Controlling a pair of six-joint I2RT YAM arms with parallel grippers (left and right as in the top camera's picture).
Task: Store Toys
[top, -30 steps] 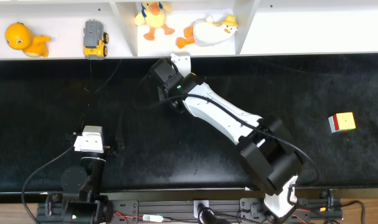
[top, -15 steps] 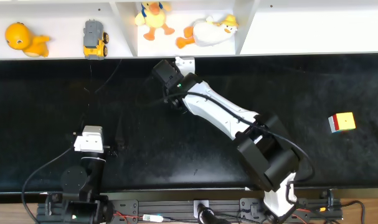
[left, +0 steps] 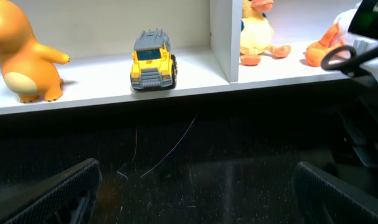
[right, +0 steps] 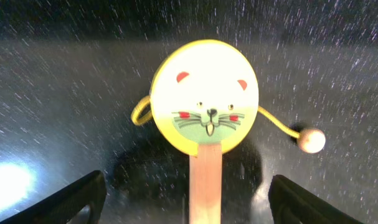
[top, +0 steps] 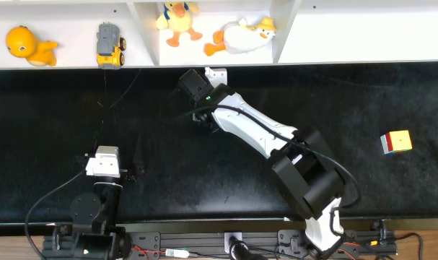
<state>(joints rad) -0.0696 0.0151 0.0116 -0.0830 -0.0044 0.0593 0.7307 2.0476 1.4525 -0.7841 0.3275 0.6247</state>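
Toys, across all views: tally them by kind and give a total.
Plush ducks: 2
Orange figure: 1
Toy truck: 1
Coloured cube: 1
Cat-face rattle drum: 1
Total: 6

Black speckled tabletop [top: 45,130], black metal rail [top: 175,237] with wiring along its near edge

The right arm [top: 255,133] wears smooth white shells between bulky black joints, with a small green light [top: 208,94] near its wrist. The left arm [top: 96,209] is black, with a white boxy wrist block [top: 103,162] and a looping black cable [top: 44,195]. The left gripper [left: 196,165] has matte black fingers [left: 58,190].
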